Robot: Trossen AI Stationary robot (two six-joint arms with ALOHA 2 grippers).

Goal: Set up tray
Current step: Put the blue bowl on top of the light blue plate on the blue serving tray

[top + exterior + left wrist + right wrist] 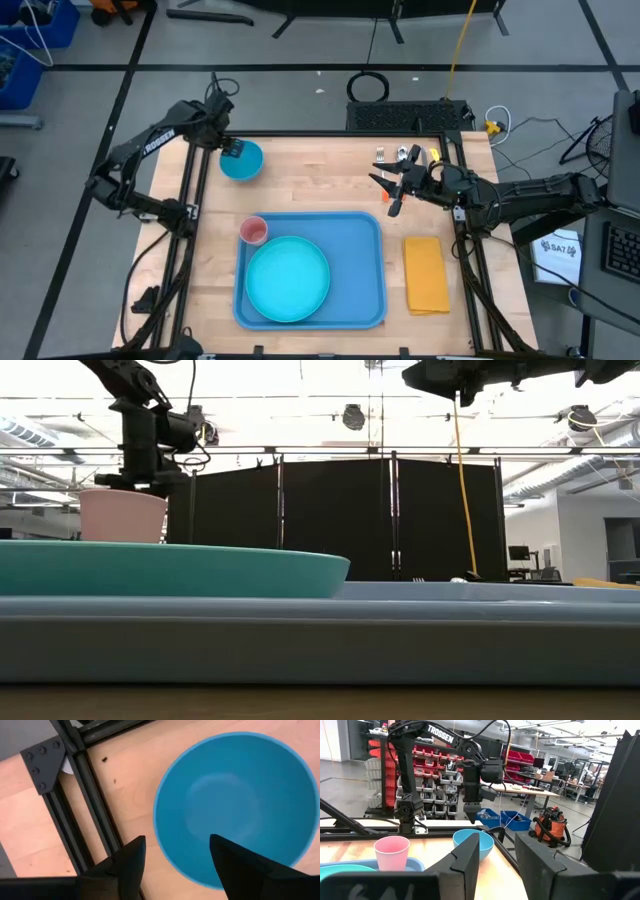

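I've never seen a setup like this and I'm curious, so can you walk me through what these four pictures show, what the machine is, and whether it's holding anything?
It is a robot with two dark arms at a wooden table; each arm ends in a two-finger tool. One picture looks straight down, one looks level across the tabletop, and two come from cameras on the arms' wrists.

On the table lies a blue tray carrying a turquoise plate and a pink cup. A yellow napkin lies to the tray's right, and some cutlery sits near the far edge.

The left tool hangs open above a blue bowl at the table's far left, not gripping it. The right tool is raised near the cutlery, fingers apart, with nothing between them. So nothing is held.
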